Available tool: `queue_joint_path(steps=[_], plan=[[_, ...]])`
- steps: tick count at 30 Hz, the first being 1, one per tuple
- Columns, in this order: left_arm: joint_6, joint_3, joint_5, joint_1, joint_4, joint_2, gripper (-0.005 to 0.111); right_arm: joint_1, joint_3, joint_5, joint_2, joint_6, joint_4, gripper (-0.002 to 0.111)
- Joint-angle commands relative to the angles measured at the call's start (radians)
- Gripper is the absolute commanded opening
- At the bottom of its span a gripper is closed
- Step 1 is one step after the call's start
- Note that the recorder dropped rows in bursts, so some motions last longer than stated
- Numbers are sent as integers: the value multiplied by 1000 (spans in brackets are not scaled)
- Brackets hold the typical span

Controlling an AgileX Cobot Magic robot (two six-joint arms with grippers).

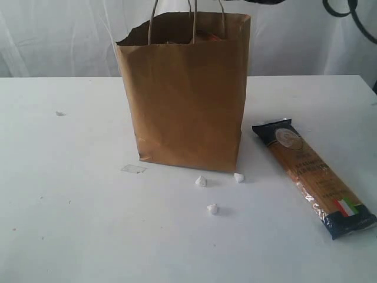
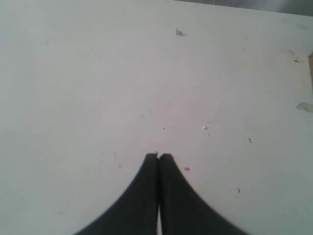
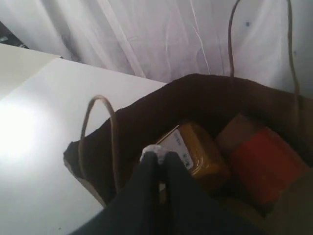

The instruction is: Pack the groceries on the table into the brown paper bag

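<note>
Right gripper (image 3: 157, 155) fingers pressed together, over the open mouth of the tall brown kraft paper bag (image 1: 182, 100). Inside: yellow grain bottle (image 3: 198, 154) beside brown pouch with orange label (image 3: 261, 164). Left gripper (image 2: 159, 156) pressed together too, above the white tabletop (image 1: 70, 224). Long spaghetti packet (image 1: 312, 177) lies flat right of the bag, not touching.

White table (image 1: 70, 224): bag (image 1: 185, 100), spaghetti packet (image 1: 312, 177), crumbs (image 1: 212, 209)

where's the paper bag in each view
exterior: bag upright, centre of the table.
left wrist: only a brown sliver at the right edge, probably it.
right wrist: open mouth fills the lower half, groceries inside.
shared landmark: the white table.
</note>
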Motion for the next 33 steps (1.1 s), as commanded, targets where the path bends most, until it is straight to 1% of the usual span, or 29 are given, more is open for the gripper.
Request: queue_joint_path(steps=[1, 3, 5, 11, 13, 14, 17, 24, 26, 27, 30, 32, 33], plan=[[-3, 0, -7, 2, -7, -5, 0, 2, -10, 5, 20, -13, -21, 15], [-3, 0, -7, 2, -7, -5, 0, 2, -10, 5, 22, -13, -32, 22], [-3, 0, -9, 2, -7, -5, 0, 2, -10, 5, 22, -13, -32, 26], [-3, 0, -11, 2, -7, -5, 0, 2, -10, 100, -11, -7, -55, 26], [-3, 0, -11, 2, -7, -5, 0, 2, -10, 136, -29, -7, -77, 23], [-3, 0, -11, 2, -7, -5, 0, 2, -10, 158, -40, -7, -107, 18], [-3, 0, -11, 2, -7, -5, 0, 2, -10, 187, -85, -4, -203, 0], [-3, 0, -11, 2, -7, -5, 0, 2, -5, 194, -206, 114, -444, 0], [-3, 0, -11, 2, -7, -5, 0, 2, 17, 174, -243, 184, -561, 0], [-3, 0, -11, 2, -7, -5, 0, 2, 31, 155, -262, 272, -665, 0], [-3, 0, -11, 2, -7, -5, 0, 4, 116, 118, -304, 633, -1072, 0], [-3, 0, -11, 2, -7, -5, 0, 4, 198, 135, -323, 860, -1369, 0], [-3, 0, -11, 2, -7, -5, 0, 4, 244, 147, -331, 944, -1478, 0]])
